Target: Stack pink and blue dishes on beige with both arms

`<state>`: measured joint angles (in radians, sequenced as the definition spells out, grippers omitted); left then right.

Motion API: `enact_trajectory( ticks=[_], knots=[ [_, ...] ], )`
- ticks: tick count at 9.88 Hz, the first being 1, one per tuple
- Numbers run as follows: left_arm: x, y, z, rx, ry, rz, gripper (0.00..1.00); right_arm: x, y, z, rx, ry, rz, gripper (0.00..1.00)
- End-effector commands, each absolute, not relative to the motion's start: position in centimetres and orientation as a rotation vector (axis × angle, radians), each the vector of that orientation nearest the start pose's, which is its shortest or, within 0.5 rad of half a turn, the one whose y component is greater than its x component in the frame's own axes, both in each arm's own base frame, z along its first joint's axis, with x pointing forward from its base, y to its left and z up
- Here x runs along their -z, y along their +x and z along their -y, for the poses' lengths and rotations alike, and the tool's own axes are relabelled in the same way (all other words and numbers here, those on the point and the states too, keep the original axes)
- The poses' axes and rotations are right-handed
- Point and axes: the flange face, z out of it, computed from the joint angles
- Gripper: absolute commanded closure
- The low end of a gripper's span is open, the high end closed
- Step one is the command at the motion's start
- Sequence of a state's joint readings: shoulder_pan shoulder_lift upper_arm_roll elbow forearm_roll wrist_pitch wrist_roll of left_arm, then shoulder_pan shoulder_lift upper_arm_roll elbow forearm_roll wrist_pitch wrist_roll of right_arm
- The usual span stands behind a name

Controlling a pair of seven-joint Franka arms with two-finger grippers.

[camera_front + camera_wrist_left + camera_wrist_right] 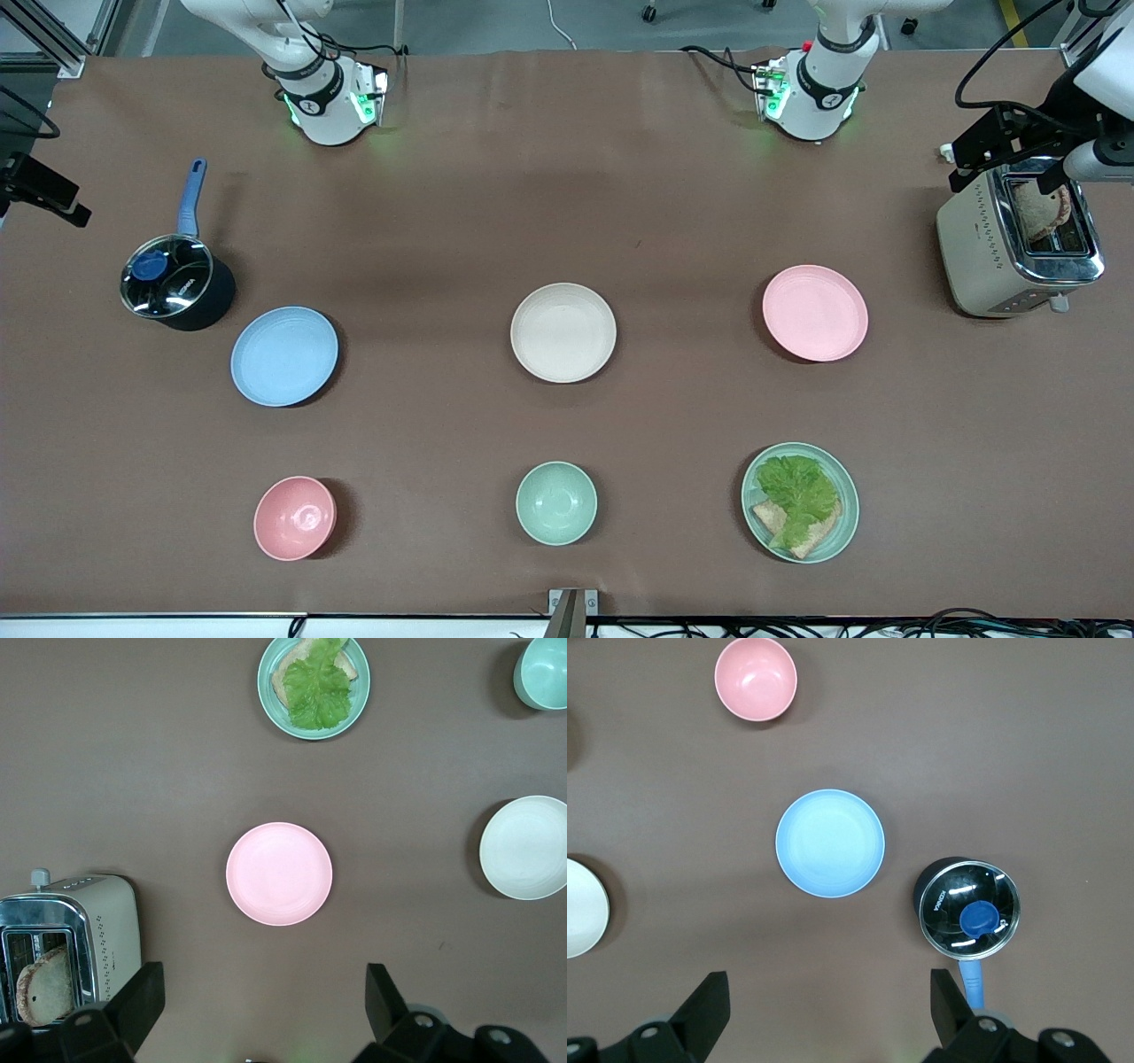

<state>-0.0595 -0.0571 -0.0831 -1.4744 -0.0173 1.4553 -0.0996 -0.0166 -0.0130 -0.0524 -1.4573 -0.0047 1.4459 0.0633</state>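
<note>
Beige plate (563,332): mid-bench, bare. Blue plate (284,356): toward right arm's end, beside lidded pot (176,282). Pink plate (815,313): toward left arm's end, near toaster (1019,237). Left claw (264,1005): high over pink plate, fingers apart. Right claw (829,1005): high over blue plate, fingers apart. Nothing stacked yet. Advice: descend on each rim edge, pinch lip, lift level, take turns over beige.

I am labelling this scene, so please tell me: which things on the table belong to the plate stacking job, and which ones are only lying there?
Belong to the job:
pink plate
blue plate
beige plate
left gripper, open, above the pink plate
right gripper, open, above the blue plate

Only lying there:
pink bowl
mint-green bowl
mint-green plate with lettuce
lidded pot
toaster
</note>
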Motion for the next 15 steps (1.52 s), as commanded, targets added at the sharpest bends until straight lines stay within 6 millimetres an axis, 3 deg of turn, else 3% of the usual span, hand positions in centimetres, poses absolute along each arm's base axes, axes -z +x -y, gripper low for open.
enact_trajectory(
  ticks=[1, 5, 6, 7, 8, 10, 12, 13, 15],
  knots=[
    [-67.3, 51.7, 7.6, 0.012, -3.151, -0.092, 0.00, -67.4, 53.1, 3.8, -0.010, -3.152, -0.180, 0.00],
    [-66.0, 52.8, 6.6, -0.018, -3.150, -0.101, 0.01, -66.7, 53.6, 3.7, -0.032, -3.152, -0.178, 0.00],
    [-64.6, 53.6, 6.1, -0.040, -3.151, -0.084, 0.02, -66.6, 53.9, 3.9, -0.027, -3.154, -0.178, 0.00],
    [-62.1, 54.6, 5.1, -0.062, -3.154, -0.052, 0.02, -64.8, 54.9, 4.6, -0.066, -3.130, -0.160, 0.00],
    [-58.4, 55.5, 3.8, -0.053, -3.159, -0.022, 0.02, -62.3, 56.3, 6.9, -0.102, -3.090, -0.117, 0.00],
    [-50.4, 56.1, 0.6, -0.017, -3.202, -0.068, 0.03, -54.5, 59.4, 10.8, -0.128, -3.028, -0.032, 0.00],
    [-42.7, 57.3, -2.5, -0.084, -3.310, -0.182, 0.00, -45.8, 61.0, 13.3, -0.114, -2.999, 0.077, 0.00],
    [-39.4, 58.2, -2.8, -0.095, -3.413, -0.188, 0.00, -40.6, 61.2, 14.3, -0.092, -2.968, 0.136, 0.00],
    [-33.1, 57.8, -6.7, -0.119, -3.489, -0.267, 0.00, -31.1, 60.7, 15.2, -0.062, -2.879, 0.161, 0.00]
  ],
)
